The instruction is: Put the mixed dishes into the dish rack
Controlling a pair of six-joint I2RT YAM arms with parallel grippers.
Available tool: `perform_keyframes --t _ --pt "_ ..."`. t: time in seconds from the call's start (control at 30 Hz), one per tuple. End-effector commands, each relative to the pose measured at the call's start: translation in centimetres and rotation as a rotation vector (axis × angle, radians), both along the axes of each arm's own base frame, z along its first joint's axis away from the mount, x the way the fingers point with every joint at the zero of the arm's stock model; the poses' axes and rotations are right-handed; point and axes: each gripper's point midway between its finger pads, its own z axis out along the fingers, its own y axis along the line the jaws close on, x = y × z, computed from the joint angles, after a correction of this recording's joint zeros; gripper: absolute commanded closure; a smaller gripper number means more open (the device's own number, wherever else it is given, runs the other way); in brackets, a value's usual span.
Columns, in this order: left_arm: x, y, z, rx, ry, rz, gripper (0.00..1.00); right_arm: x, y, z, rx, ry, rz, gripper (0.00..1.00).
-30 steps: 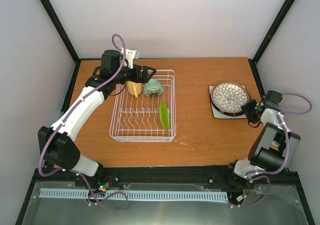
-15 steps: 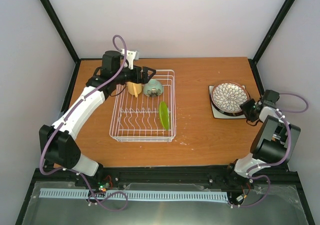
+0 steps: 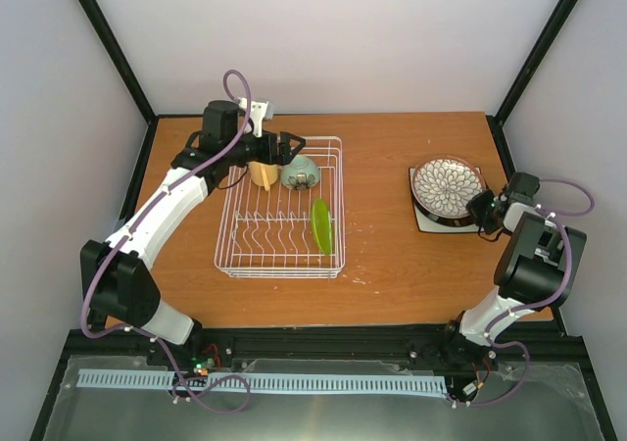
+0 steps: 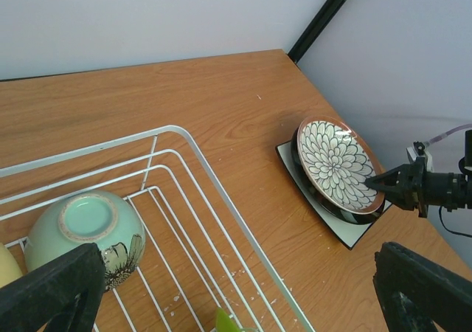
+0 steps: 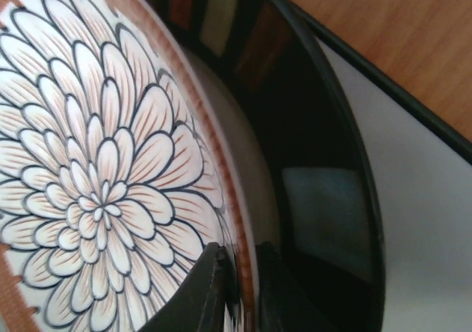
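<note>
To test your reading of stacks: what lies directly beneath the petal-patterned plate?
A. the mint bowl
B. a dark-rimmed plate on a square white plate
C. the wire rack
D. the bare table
B: the dark-rimmed plate shows under the petal-patterned plate, with the square white plate lowest.

Top cam sits high behind the arm bases, looking down over the whole table (image 3: 382,265). Left wrist cam looks across the dish rack (image 4: 221,195) toward the distant petal-patterned plate (image 4: 335,162). Right wrist cam is jammed right against that same plate.
</note>
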Motion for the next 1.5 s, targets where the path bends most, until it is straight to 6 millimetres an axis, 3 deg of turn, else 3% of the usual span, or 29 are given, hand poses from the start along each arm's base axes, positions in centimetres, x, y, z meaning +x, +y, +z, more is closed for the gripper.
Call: perform_keyframes --t 0.0,0.2,0.4,0.67,0.87,1.03,1.17,1.27,1.3,1.33,1.37,1.4,1.47 --pt "0.9 0.4 0.5 0.011 -0.050 0.008 0.00 1.5 0.5 0.3 -0.001 -0.031 0.036 0.95" --pt "0.9 0.5 0.6 0.011 -0.048 0.015 0.00 1.8 1.0 0.6 0.005 -0.056 0.060 0.97" --pt "0.4 0.2 1.1 0.003 -0.045 -0.015 0.00 2.3 3.0 2.9 0.086 -0.196 0.111 0.97" --pt "-1.2 -1.1 2.2 -0.088 -0.047 -0.109 0.00 3.2 6.0 7.6 0.245 -0.463 0.198 0.97" --pt "-2.5 -2.9 2.6 -0.188 0.002 -0.235 0.00 2.9 8.2 12.5 0.375 -0.665 0.297 0.97" --pt "-3.7 -3.8 4.2 -0.253 0.015 -0.323 0.00 2.2 9.4 16.5 0.465 -0.799 0.341 0.97" --pt "-4.8 -4.7 5.8 -0.300 0.015 -0.386 0.02 1.5 11.5 18.4 0.536 -0.859 0.391 0.97" --pt "-5.9 -6.3 6.3 -0.302 0.018 -0.431 0.13 1.4 13.9 18.8 0.570 -0.867 0.433 0.97" --pt "-6.2 -6.9 6.3 -0.304 0.025 -0.445 0.24 1.4 14.9 18.8 0.577 -0.865 0.452 0.97" --pt "-6.4 -7.4 6.4 -0.303 0.027 -0.458 0.48 1.5 15.9 18.9 0.585 -0.861 0.472 0.97" --pt "-6.5 -8.0 6.4 -0.303 0.029 -0.464 0.62 1.5 17.0 19.0 0.593 -0.857 0.497 0.97" --pt "-6.7 -8.6 6.4 -0.302 0.032 -0.471 0.63 1.6 17.9 19.1 0.600 -0.857 0.516 0.97" --pt "-7.1 -9.6 5.8 -0.292 0.066 -0.481 0.50 1.7 19.7 19.3 0.610 -0.852 0.550 0.97"
